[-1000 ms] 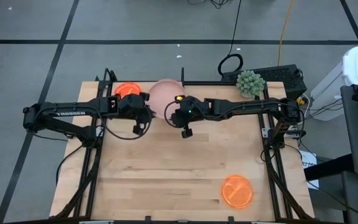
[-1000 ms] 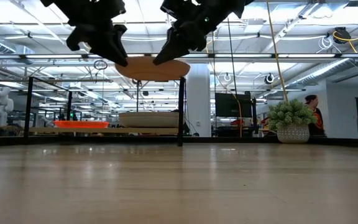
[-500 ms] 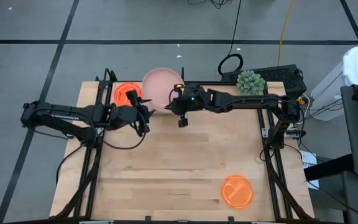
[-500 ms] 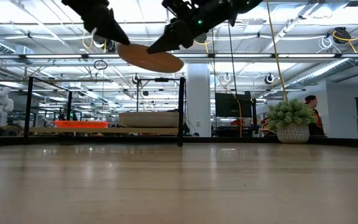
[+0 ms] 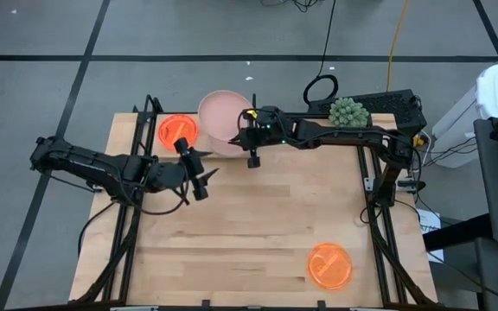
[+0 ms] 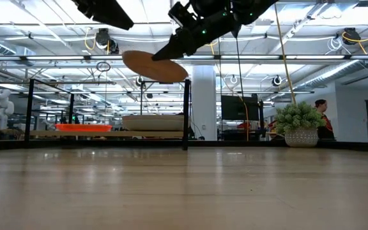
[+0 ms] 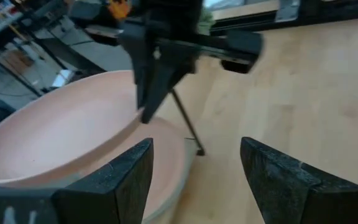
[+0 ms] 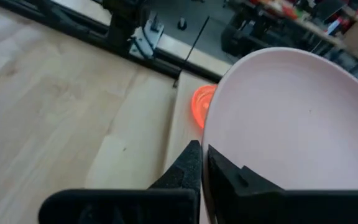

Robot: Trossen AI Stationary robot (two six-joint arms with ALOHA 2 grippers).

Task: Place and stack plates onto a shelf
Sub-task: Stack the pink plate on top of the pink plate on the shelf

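A pale-pink plate [image 5: 223,117] hangs in the air over the shelf [image 6: 107,135] at the table's far edge, with my right gripper [image 5: 249,131] shut on it. Under it a stack of plates [image 6: 155,121] rests on the shelf plank. An orange plate [image 5: 177,130] lies flat on the shelf to the left of the stack. My left gripper [image 5: 195,175] stands open and empty over the table, nearer than the pink plate [image 7: 55,140] and apart from it. My right gripper pinches the pink plate's rim [image 8: 209,140] between its two fingers, on the plate's right, near side. The fingers [image 6: 171,50] come slanting down from the table's right. The plate [image 6: 155,66] is lifted clear above the stack and tilts a little.
A second orange plate [image 5: 329,265] lies on the table near its front right. A small potted plant [image 5: 348,115] stands at the far right. The shelf's black posts [image 6: 186,115] rise beside the stack. Bare wood lies between the arms and the near edge.
My left gripper has opened, let go of the pink plate's left rim and risen. My right gripper alone has carried the plate toward the far edge, over the shelf's stack, and the plate now tilts slightly.
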